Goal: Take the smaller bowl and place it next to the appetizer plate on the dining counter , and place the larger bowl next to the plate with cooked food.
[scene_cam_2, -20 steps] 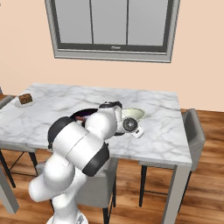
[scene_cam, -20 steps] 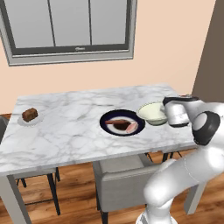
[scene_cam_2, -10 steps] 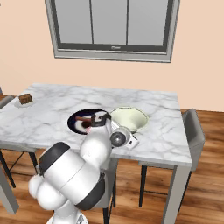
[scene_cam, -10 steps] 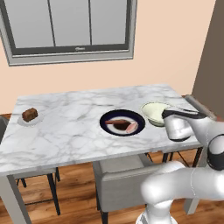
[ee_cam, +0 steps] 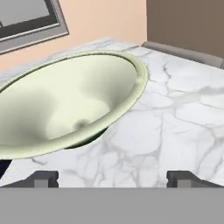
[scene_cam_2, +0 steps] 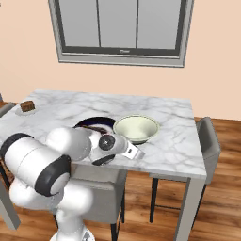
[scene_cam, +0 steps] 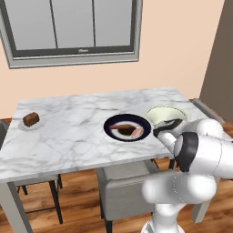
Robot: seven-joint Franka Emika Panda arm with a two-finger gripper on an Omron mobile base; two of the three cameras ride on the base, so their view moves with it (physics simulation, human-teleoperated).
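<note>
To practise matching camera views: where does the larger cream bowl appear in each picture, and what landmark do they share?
Left base view: larger bowl, right of centre, beside the dark plate.
Right base view: centre, right of that plate.
Hand view: left half.
Shared landmark: the marble dining counter.

We see the counter (scene_cam: 82, 132) topped in polished white marble with grey veins, smooth and faintly shiny, on thick matt grey legs. The larger bowl (ee_cam: 65, 105) looks like glazed cream ceramic, smooth inside with soft highlights. The plate with cooked food (scene_cam: 111, 132) has a glossy dark rim, ceramic by its look. The appetizer plate (scene_cam: 25, 126) looks plain white and matt. The floor (scene_cam_2: 221, 188) shows warm brown wood planks with a light sheen. The chair (scene_cam: 123, 193) seems covered in matt grey cloth.
</note>
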